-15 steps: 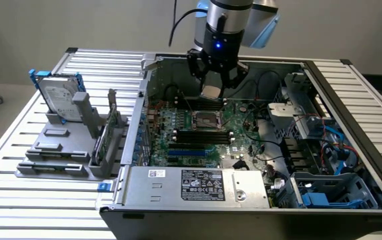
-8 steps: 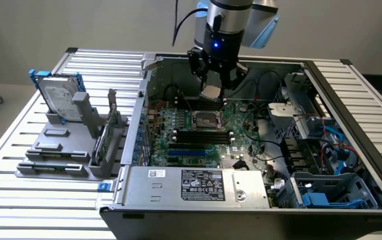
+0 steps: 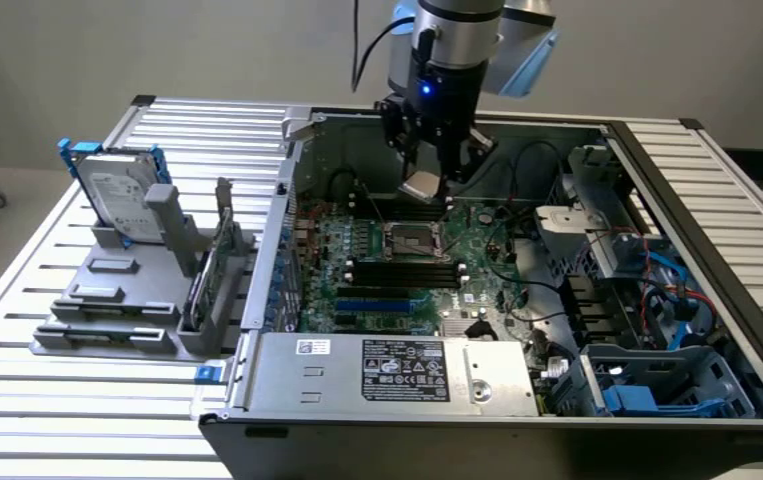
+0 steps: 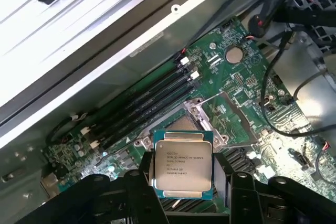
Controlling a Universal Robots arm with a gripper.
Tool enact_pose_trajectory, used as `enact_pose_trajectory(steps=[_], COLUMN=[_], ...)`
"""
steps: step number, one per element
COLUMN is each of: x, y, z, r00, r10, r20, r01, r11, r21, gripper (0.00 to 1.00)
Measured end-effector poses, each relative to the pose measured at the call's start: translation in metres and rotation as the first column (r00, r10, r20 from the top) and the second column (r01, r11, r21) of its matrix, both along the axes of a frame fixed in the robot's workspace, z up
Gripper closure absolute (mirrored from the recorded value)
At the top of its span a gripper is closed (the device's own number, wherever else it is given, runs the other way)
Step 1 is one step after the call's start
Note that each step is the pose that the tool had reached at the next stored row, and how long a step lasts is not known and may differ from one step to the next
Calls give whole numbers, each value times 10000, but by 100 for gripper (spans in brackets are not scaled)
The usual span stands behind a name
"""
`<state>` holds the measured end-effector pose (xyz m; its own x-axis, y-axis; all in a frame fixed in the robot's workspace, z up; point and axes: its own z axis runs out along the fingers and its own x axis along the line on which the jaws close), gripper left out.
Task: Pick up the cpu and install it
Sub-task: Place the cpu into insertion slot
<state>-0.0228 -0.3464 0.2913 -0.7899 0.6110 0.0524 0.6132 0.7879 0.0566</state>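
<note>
Silver-grey metal with printed lettering tops the cpu (image 4: 182,164), a small flat square chip with a green rim. It sits clamped between the two black fingers (image 4: 140,187) of the gripper (image 4: 182,182), one finger pressed against each opposite edge, so the jaws are closed on the chip, with its lettered face towards the wrist camera. In the exterior view the cpu (image 3: 424,186) hangs tilted at the tip of the gripper (image 3: 429,180), lifted clear of the board and inside the open computer case (image 3: 354,425).

Just past the chip in the wrist view lies the socket (image 4: 185,121), a square metal frame that stands open with nothing seated in it. In the exterior view the socket (image 3: 415,240) lies below the held chip, nearer the camera. Dark memory slots (image 4: 144,109) run beside it on the green motherboard (image 4: 239,90), and a round coin battery (image 4: 233,54) sits farther off among black cables.

Outside the case, at the exterior view's left, a silver hard drive (image 3: 121,190) with blue brackets stands upright in a grey holder (image 3: 108,300) on the slatted metal table (image 3: 34,400).
</note>
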Motion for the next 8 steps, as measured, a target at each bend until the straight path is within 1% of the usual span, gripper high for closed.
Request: enact_pose_trajectory(steps=[2,4,6,8], x=[0,0,0,0], y=[0,0,0,0], z=[-15,-36,-53,-71], r00=[9994,9974,9942,9894], r10=[-355,-718,-1077,-1450], r20=[-1,0,-1,0], r01=[355,718,1077,1450], r11=[9994,9974,9942,9894], r21=[-2,-1,-2,-1], gripper=[45,45,45,45])
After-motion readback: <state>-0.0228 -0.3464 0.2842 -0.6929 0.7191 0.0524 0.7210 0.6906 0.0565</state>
